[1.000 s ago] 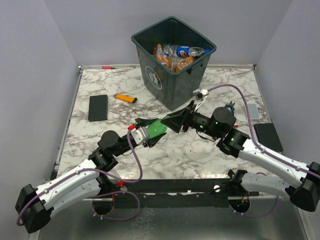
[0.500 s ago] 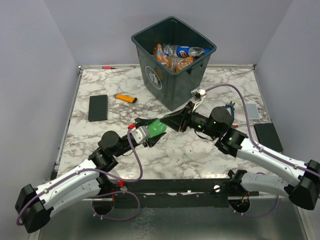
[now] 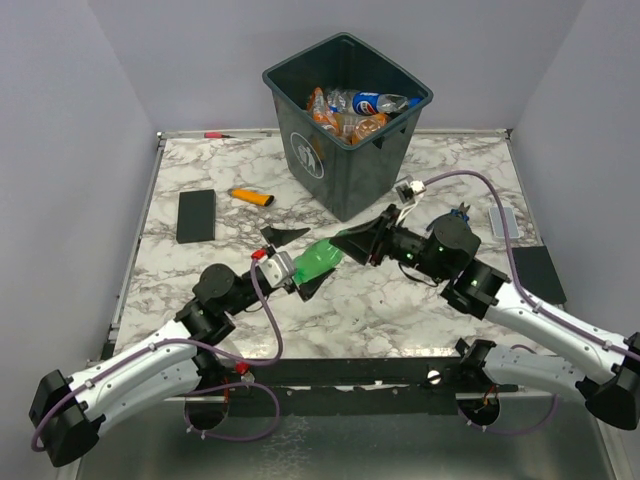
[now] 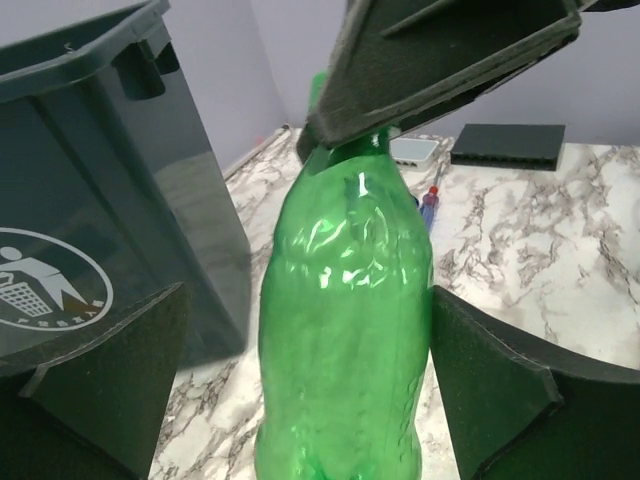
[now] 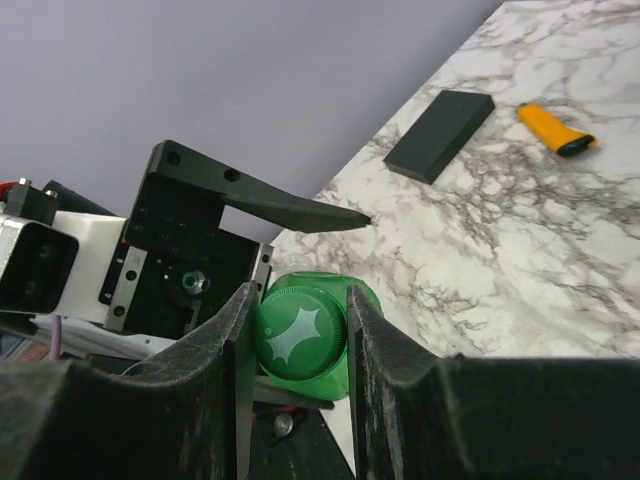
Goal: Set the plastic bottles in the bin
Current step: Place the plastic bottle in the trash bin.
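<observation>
The large square dark green-grey plastic bin (image 3: 350, 175) stands at the middle of the far edge of the white marble-patterned bench (image 3: 400, 300). It holds some plastic bottles (image 3: 355, 110), lying well below its rim, but one more brought in low could strike the near wall. The translucent green plastic bottle (image 3: 320, 258) hangs over the middle of the bench, near the bin's front corner, and is carried by one end only. The right claw (image 5: 298, 310) is closed on the end with the green screw cap (image 5: 298, 338), while the left claw (image 4: 305, 310) stands wide open, its fingers either side of the body and not squeezing it. So narrow a hold on slick plastic may let the bottle swing or slip as the arm lifts, and it could catch the left fingers on the way. The bottle shows no label; it is glossy, its thin walls dented and rippled. The cap bears a pale four-pointed star.
</observation>
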`<state>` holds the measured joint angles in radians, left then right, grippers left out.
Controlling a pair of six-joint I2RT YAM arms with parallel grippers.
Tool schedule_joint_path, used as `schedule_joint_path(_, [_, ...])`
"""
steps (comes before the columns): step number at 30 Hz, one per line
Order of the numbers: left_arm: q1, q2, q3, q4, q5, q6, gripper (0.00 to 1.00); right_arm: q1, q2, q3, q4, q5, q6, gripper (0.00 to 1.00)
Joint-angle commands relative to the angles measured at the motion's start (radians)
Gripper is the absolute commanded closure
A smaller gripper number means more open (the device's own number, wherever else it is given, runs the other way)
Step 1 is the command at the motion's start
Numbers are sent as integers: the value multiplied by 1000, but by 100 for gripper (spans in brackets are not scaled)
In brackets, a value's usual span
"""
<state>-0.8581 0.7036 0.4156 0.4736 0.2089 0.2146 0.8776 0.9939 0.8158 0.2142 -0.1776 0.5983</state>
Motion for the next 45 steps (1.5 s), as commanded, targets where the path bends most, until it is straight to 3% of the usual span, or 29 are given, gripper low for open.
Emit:
schedule_joint_path(1, [5,-35,-1,43,-136,-33,1,0,-71,66,-120,133,-67,99])
schedule_joint_path(7, [5,-95,-15,76,-304,-29,1,1,-154,265,-396,317,-235,99])
schedule_joint_path(13, [11,-124,-2,112,-676,-60,1,0,-133,546,-567,517,-404,99])
schedule_joint_path(18, [41,-130,16,105,-890,-140,1,0,12,741,-433,698,-555,99])
schedule_joint_path(22, [57,-142,16,99,-978,-184,1,-4,188,861,-254,787,-684,99])
schedule_joint_path(25, [57,-140,25,83,-1061,-199,1,-75,353,992,-237,789,-682,99])
schedule_joint_path(30, [57,-101,52,53,-1180,-171,1,-264,585,1156,-285,723,-540,100])
schedule_joint_path(34, [57,-80,53,51,-1215,-171,1,-322,760,1282,-310,773,-563,99])
schedule_joint_path(42, [59,-71,66,51,-1354,-159,1,-383,982,1446,-473,617,-473,99])
schedule_joint_path(45, [60,-92,116,-152,-1420,-300,1,-389,1031,1487,-537,497,-414,100])
